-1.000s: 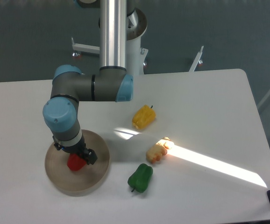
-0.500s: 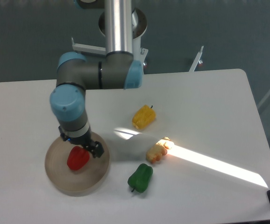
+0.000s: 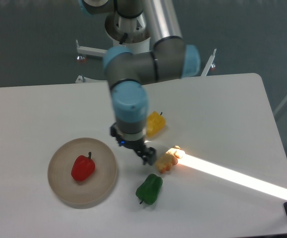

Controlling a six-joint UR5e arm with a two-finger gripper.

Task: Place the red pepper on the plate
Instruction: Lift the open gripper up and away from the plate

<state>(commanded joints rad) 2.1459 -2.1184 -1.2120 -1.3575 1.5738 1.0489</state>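
The red pepper (image 3: 83, 168) lies on the plate (image 3: 64, 191), stem pointing to 12 o'clock. The gripper (image 3: 144, 154) hangs well apart from it, off at 3 o'clock, empty, above the table (image 3: 223, 114) between the yellow pepper (image 3: 154, 124) and the green pepper (image 3: 149, 188). Its fingers are spread.

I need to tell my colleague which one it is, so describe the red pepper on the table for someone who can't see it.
Find the round beige plate at the table's front left. The red pepper lies on it, the only pepper on a plate; the green pepper and yellow pepper lie on the tabletop.
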